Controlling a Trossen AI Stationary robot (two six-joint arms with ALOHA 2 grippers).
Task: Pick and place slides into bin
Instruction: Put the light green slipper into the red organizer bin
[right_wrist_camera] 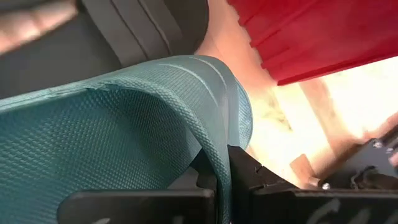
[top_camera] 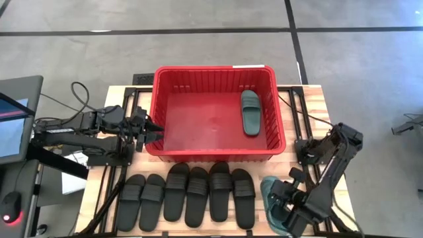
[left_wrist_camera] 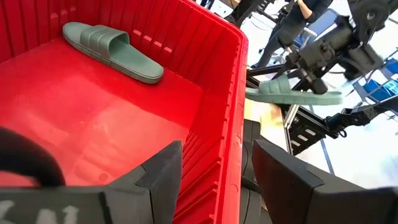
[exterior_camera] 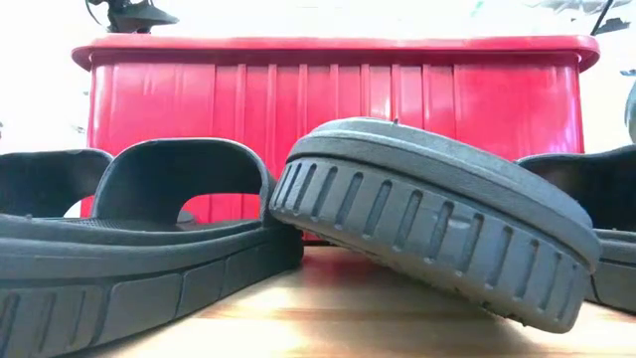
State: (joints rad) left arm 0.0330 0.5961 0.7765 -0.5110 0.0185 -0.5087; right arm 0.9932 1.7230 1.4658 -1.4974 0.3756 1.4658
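The red bin stands mid-table. One teal slide lies flat on the bin's floor by its right wall and also shows in the left wrist view. Six black slides lie side by side along the table's near edge. In the low view one of them leans tilted on its neighbour. My right gripper is shut on the second teal slide at the table's near right. My left gripper is open at the bin's left wall, both fingertips over the inside. My right gripper pinches the teal slide's ribbed strap by its thin edge between its two fingers. In the left wrist view the fingers come from above onto the slide's top. The slide hangs about level, seemingly clear of the table.
The bin's rim runs under my left fingers; I cannot tell if they touch it. Dark frame rails lie on the table right of the bin. A bare strip of wood separates the bin from the black slides.
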